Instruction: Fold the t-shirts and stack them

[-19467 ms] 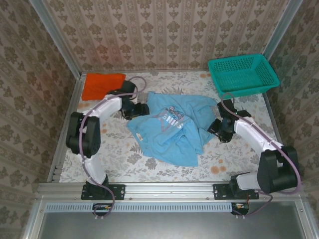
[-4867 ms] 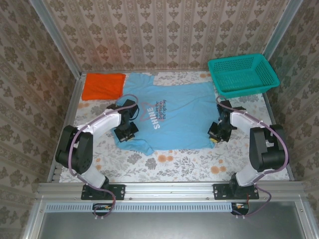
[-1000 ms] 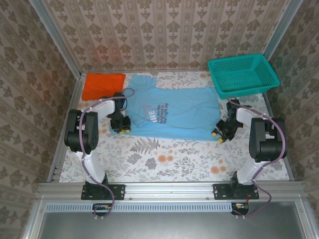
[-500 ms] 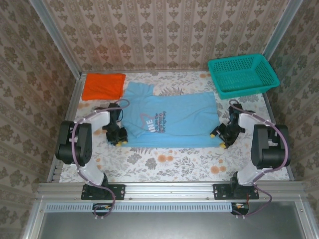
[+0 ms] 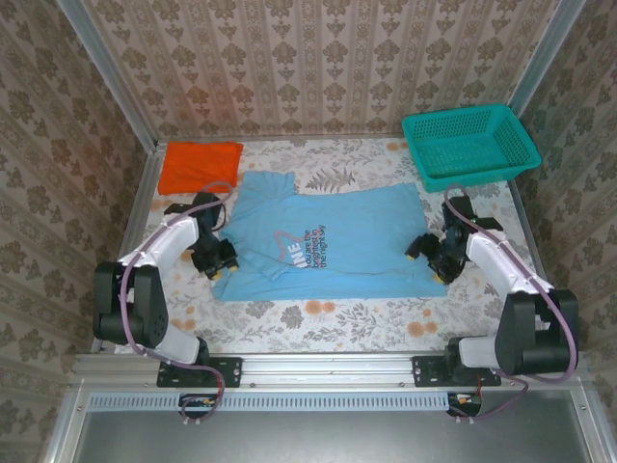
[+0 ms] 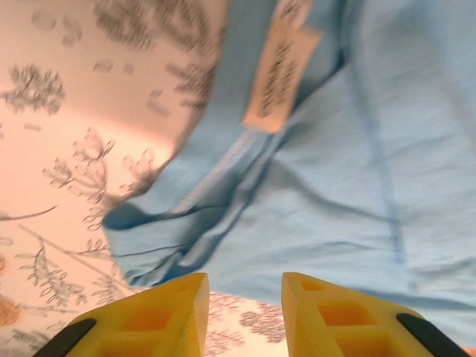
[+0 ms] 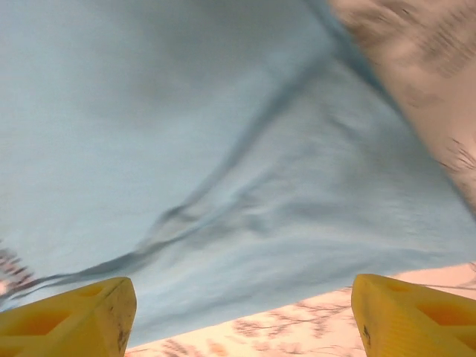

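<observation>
Folding of the light blue shirt [image 5: 328, 241] is judged underway — the left end effector [image 6: 244, 286] and right end effector [image 7: 238, 297] are spread, empty; fresh edge grips are needed.

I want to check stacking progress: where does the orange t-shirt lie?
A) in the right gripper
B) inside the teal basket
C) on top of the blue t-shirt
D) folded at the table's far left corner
D: the orange t-shirt lies folded flat at the far left corner, not on the light blue t-shirt.

Bare table [image 5: 337, 333] along near edge, basket [image 5: 470, 145] far right, orange shirt [image 5: 200, 164] far left
</observation>
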`<action>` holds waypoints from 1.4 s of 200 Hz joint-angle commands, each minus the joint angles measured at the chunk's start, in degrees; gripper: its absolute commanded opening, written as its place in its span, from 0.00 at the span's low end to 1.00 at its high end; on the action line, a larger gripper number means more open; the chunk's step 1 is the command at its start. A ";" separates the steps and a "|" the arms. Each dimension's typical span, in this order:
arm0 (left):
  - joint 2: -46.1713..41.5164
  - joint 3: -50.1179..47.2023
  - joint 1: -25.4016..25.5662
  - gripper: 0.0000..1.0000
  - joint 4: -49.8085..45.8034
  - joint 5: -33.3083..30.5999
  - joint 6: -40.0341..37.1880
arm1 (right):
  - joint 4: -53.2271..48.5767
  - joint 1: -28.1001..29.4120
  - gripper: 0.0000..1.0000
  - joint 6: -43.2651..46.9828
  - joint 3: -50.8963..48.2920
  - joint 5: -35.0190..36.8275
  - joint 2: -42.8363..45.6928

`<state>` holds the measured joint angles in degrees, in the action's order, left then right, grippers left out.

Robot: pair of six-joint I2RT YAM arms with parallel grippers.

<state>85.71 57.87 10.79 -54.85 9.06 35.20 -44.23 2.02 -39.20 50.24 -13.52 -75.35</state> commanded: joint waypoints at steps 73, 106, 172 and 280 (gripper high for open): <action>1.83 -9.75 -4.03 0.26 7.89 8.54 0.58 | 10.14 41.47 0.45 5.21 30.38 -0.52 -28.98; 4.31 -11.17 -5.53 0.25 10.60 10.25 -0.17 | 3.66 49.09 0.41 8.49 45.08 1.73 -42.31; 7.85 -10.20 -7.60 0.24 10.73 10.81 -3.46 | -7.42 52.67 0.37 9.36 64.08 8.92 -56.88; 8.88 -10.18 -10.15 0.24 10.34 12.03 -5.12 | -13.74 53.10 0.37 10.18 72.95 10.33 -65.46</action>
<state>92.73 48.03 1.43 -46.59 22.65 31.70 -53.41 54.92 -30.11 120.68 -4.95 -138.50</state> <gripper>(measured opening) 0.241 0.375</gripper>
